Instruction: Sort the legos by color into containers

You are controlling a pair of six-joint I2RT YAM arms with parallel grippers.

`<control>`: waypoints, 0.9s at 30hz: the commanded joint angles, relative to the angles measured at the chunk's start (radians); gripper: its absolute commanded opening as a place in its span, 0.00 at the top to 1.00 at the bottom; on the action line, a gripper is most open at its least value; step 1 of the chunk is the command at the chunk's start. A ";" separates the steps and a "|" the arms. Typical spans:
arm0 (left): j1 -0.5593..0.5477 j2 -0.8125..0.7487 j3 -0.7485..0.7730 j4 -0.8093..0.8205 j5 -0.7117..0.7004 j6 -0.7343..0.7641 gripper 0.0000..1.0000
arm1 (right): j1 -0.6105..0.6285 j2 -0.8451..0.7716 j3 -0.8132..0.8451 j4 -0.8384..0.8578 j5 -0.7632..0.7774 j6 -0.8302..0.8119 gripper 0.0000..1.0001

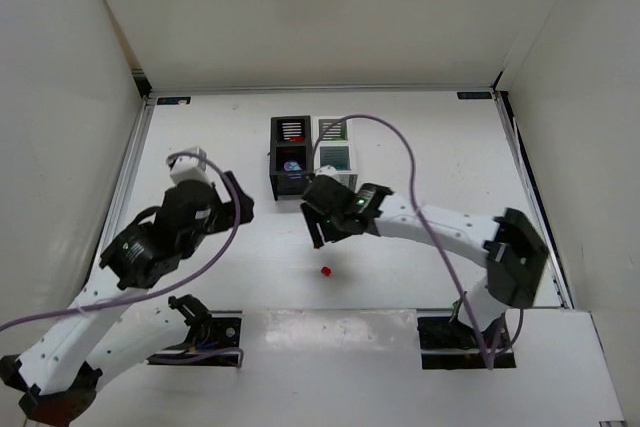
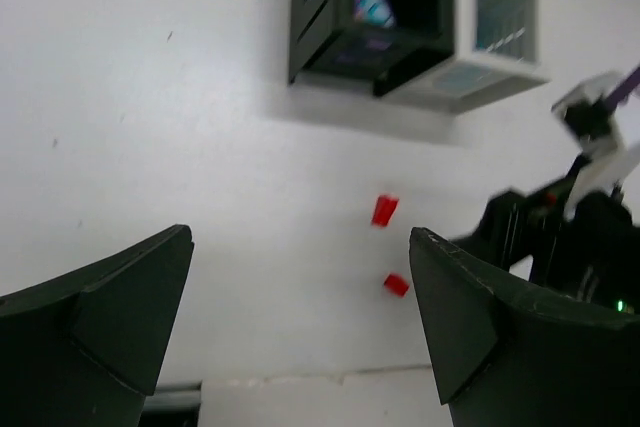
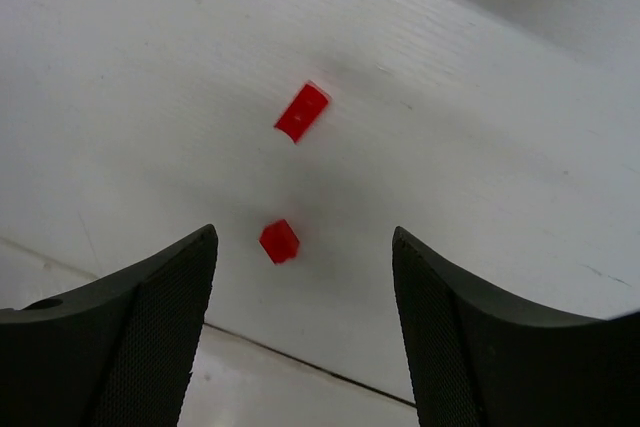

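Right claw [image 3: 303, 232] fingers fill the bottom of the right wrist view, spread wide and pinching nothing. Left claw [image 2: 300, 235] is also spread and empty, moving over the worktop's left part, well apart from the pieces.

Progress: looks late in the sort. Only two loose legos show on the worktop [image 1: 430, 147], both red: near red brick [image 3: 279, 241] and far red brick [image 3: 302, 112]. They lie just beside each other close to the near edge, about mid-width, in front of the bins. The top view shows only one of them; the other is probably hidden under the right claw. Black bin [image 1: 276, 162] and white bin [image 1: 322, 142] stand touching side by side toward the far edge, black on the left. A teal-purple piece [image 2: 372, 4] sits in an open compartment of the black bin. White bin contents: cannot tell.

Left to do, as I judge it: both reds go into a bin.

Claw relation: the near red brick lies between the right claw's spread fingers, closer to the left one, not touched. The far red brick lies just beyond the tips.
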 commanded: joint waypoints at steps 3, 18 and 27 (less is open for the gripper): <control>-0.062 -0.136 -0.094 -0.303 -0.039 -0.220 0.00 | 0.056 0.192 0.133 -0.013 0.121 0.193 0.28; -0.068 -0.220 -0.073 -0.400 -0.050 -0.242 0.00 | 0.021 0.388 0.109 0.101 0.090 0.284 0.37; -0.070 -0.205 -0.073 -0.397 -0.051 -0.248 0.00 | 0.010 0.440 0.095 0.121 0.086 0.304 0.56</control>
